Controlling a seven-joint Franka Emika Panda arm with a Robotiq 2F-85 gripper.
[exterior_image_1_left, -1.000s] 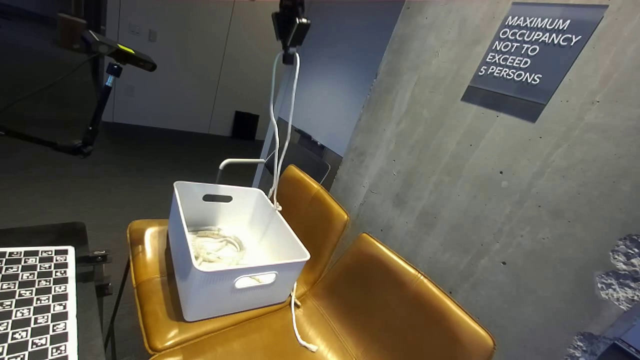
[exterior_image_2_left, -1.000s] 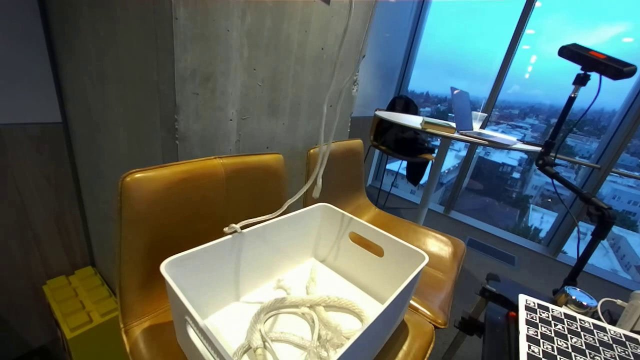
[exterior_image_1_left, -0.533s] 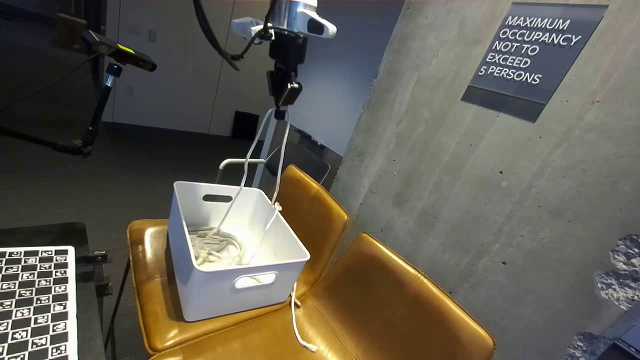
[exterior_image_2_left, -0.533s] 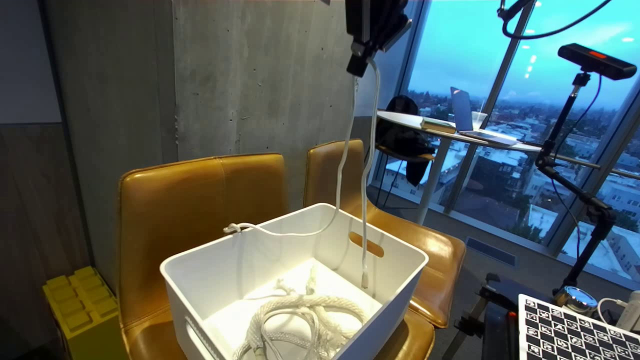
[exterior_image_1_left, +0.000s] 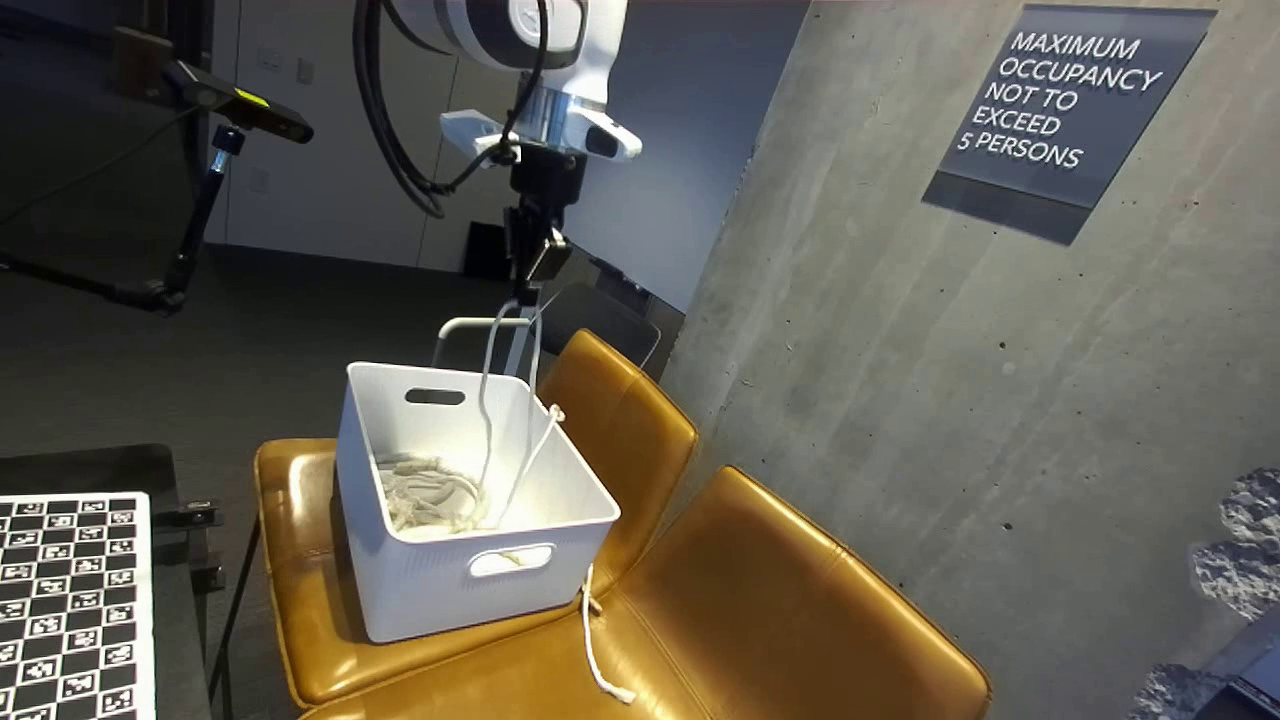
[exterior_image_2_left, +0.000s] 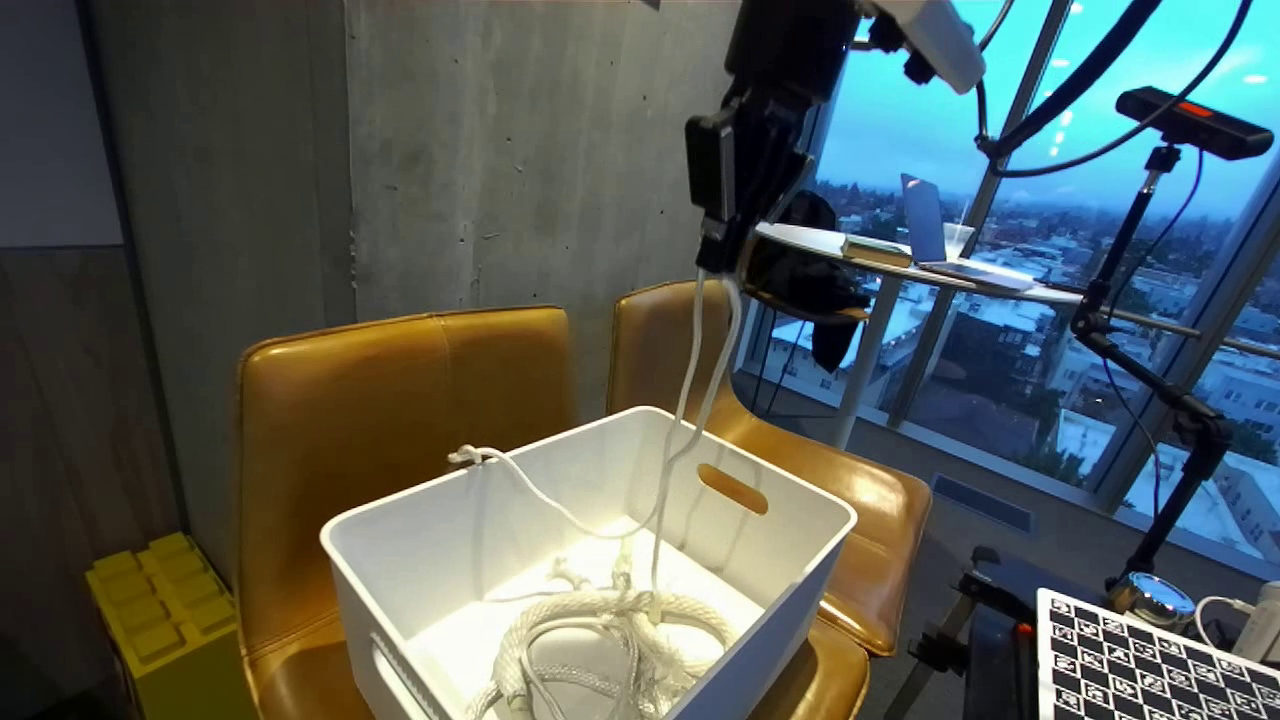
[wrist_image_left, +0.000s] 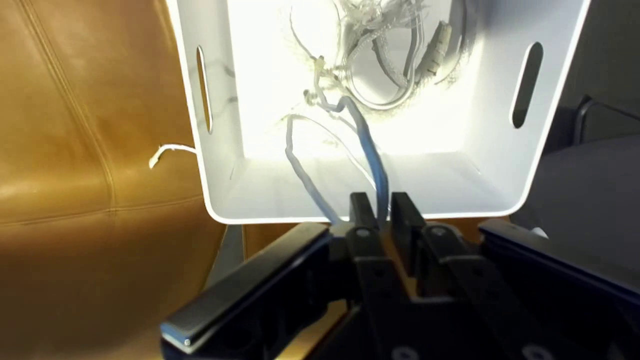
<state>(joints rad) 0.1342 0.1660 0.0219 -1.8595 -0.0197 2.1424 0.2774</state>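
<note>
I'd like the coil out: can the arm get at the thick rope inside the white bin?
Probably yes: the white bin is open on top, leaving the thick rope exposed; but the thin rope between the fingers would likely need clearing first.

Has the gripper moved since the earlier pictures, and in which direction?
Yes. In an exterior view, the gripper has come down towards the white bin and slightly towards the picture's left edge, judged against the fixed wall sign.
</note>
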